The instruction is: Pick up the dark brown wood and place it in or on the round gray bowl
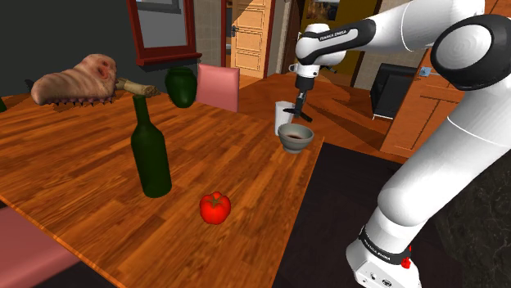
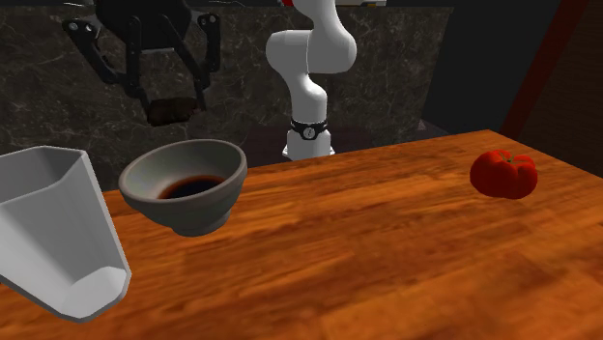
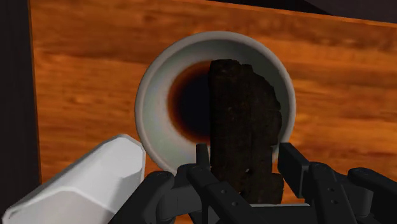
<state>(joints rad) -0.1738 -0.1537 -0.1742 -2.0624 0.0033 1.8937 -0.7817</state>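
Observation:
The dark brown wood (image 3: 245, 127), a rough bark-like slab, hangs straight over the round gray bowl (image 3: 153, 108), whose bottom is dark. My gripper (image 3: 245, 167) is shut on the wood, one black finger against each side. In the second exterior view the wood (image 2: 174, 108) sits between the fingertips of the gripper (image 2: 174, 97), a short way above the rim of the bowl (image 2: 198, 214) and apart from it. In the shoulder view the gripper (image 1: 301, 114) points down above the bowl (image 1: 295, 137), near the wooden table's edge.
A white angular cup (image 1: 283, 114) (image 2: 48, 232) (image 3: 83, 184) stands right beside the bowl. A red bell pepper (image 1: 214, 207) (image 2: 503, 174) and a tall dark green bottle (image 1: 150, 155) stand on the table (image 1: 82, 155). A green vase (image 1: 180, 86) and a pink chair back stand farther back.

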